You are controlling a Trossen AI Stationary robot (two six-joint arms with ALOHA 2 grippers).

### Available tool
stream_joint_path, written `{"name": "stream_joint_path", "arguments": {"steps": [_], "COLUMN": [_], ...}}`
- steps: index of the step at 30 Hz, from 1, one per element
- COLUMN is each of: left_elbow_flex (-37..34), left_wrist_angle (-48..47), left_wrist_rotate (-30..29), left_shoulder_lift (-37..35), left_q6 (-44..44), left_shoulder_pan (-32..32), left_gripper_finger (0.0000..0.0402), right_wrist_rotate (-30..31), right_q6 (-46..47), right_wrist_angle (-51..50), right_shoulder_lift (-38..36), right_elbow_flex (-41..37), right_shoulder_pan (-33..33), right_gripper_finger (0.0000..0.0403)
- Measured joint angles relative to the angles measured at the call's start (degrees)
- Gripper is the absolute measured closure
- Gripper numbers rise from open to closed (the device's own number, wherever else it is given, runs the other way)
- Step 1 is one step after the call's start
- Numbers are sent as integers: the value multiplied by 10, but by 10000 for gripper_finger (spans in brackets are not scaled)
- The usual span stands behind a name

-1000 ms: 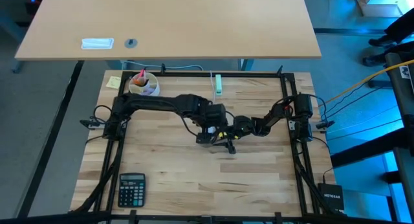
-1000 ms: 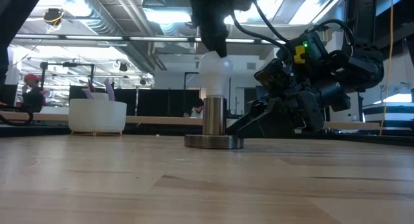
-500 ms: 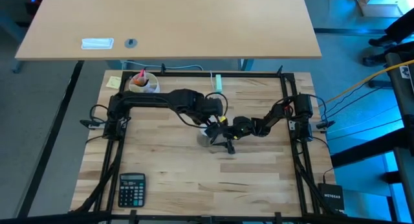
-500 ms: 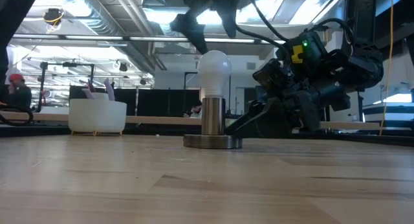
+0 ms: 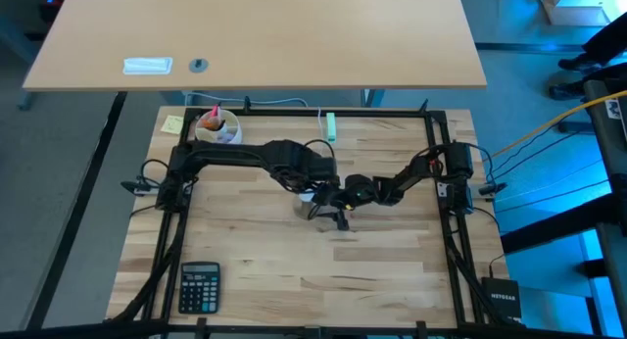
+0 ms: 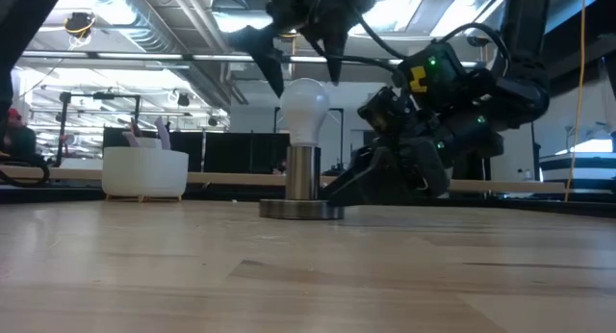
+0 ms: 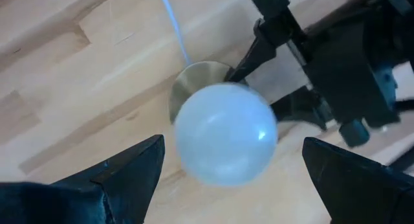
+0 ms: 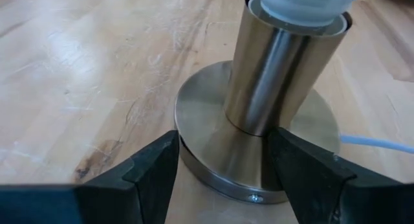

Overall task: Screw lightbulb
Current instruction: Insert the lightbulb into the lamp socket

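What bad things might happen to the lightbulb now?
1. The left gripper hangs open above the lightbulb; coming down off-centre, a finger might knock the glass.
2. The right gripper straddles the socket's round base on the table; if it slips, the stand may spin along instead of tightening.
3. The thin cord could tug the socket.

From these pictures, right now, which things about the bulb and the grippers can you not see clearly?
- Screw base of the lightbulb: hidden inside the metal socket in the low view, so how far it is screwed in cannot be told.
- Right gripper: its fingers flank the socket's base; contact is unclear.
- High view: the bulb is covered by the left gripper, open above it.
- Bowl: contents too small to identify.
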Motion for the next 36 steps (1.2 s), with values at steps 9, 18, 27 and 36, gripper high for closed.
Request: {"name": "stream_joint_path", "arguments": {"steps": [9,18,27,36], "left_elbow_flex": [0,0,0,0], "left_wrist_angle": [4,2,0,2], "left_wrist_rotate": [-18,-18,-16,-5], "left_shoulder_lift": [13,24,25,30], "left_q6": [-8,7,28,102], "left_shoulder_pan": [5,9,9,6], "left_gripper_finger": [45,45,78,143], "right_wrist_rotate": [5,6,6,6], "right_q6": [0,-1,-13,-14], "right_wrist_angle": [-9,-8,-8,-8], "right_shoulder_lift": [-1,-1,-1,-1], "right_elbow_flex": [2,2,2,2], "right_shoulder_pan": [0,0,0,0], "right_gripper_finger": [155,155,155,155]}}
